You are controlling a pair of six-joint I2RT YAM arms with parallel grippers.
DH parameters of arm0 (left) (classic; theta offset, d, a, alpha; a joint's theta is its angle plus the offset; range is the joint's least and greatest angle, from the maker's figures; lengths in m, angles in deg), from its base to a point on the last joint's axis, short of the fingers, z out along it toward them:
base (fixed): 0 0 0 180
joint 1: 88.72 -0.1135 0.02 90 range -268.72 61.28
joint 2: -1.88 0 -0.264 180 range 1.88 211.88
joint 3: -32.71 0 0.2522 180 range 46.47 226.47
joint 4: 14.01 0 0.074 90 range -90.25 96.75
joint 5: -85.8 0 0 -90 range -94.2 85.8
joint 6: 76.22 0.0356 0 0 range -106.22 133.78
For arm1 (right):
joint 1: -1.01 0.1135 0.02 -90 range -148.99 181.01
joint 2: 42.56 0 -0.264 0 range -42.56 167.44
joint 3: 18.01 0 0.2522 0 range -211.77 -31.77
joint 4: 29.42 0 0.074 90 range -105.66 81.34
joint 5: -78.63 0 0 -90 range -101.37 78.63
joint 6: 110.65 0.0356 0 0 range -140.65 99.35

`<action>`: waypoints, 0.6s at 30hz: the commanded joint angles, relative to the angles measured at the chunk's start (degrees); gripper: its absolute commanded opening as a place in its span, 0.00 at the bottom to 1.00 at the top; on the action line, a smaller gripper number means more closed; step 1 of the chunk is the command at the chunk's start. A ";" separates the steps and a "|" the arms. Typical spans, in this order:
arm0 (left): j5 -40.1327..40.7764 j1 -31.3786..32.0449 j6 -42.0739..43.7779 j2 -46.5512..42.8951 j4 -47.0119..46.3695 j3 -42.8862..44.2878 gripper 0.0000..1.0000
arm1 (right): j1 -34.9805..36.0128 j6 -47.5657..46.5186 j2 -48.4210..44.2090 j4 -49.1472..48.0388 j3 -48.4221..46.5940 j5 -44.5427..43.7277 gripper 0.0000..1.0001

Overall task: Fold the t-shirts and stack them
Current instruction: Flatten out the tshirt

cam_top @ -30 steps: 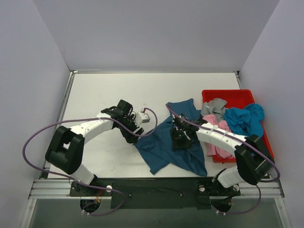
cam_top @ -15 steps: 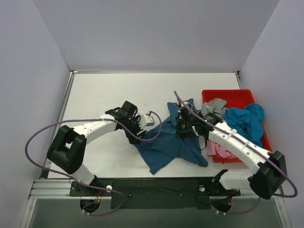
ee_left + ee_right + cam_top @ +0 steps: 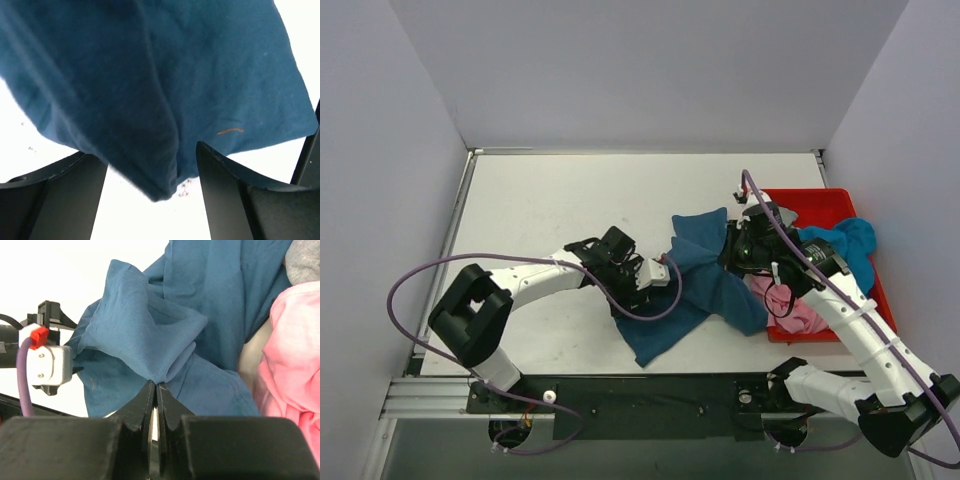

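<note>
Sprawled right of centre in the top view, on the white table (image 3: 550, 200): the dark teal-blue soft cloth t-shirt (image 3: 705, 290), with its long axis running from the lower middle of the frame up toward the red plastic tray (image 3: 820, 197) at the right edge. Pinched at its upper right end by the right gripper (image 3: 738, 250), jaws pressed together on a raised peak of cloth. At the shirt's left edge, the left gripper (image 3: 658, 278), spread wide and clamping nothing. Heaped in and over the tray, right of both grippers: the brighter turquoise-blue cloth t-shirt (image 3: 840, 250) and the pink cloth t-shirt (image 3: 790, 310).

Judged as the step in hand: drawing this one shirt out flat for folding. Turning on a single relation: cloth straight ahead of and between the left fingers, so probably calling for little more than closing them. Nearer to that lower-left edge: the left arm. Anchoring the far end: the right.

Shown only in the right wrist view: closed tips (image 3: 154, 390) biting a bunched cone of blue cloth, with pink at the right and a corner of the grey cloth t-shirt (image 3: 306, 260) at upper right. Shown only in the left wrist view: a drooping fold between the open jaws (image 3: 150, 170), touching neither. Shown only from above: the shirt's whole lie and both arms at once
</note>
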 commanded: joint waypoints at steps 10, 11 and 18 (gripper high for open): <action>23.45 -10.80 -3.01 -1.37 -0.02 16.81 0.00 | -9.20 -10.32 -0.42 2.63 -19.00 -0.51 0.00; 23.46 -12.40 -2.14 -2.17 0.60 22.06 0.00 | -10.34 -12.34 2.20 2.10 -21.49 -0.33 0.00; 27.59 -18.31 7.52 -4.37 19.13 52.41 0.00 | -11.67 -19.04 17.24 1.92 -51.28 7.84 0.00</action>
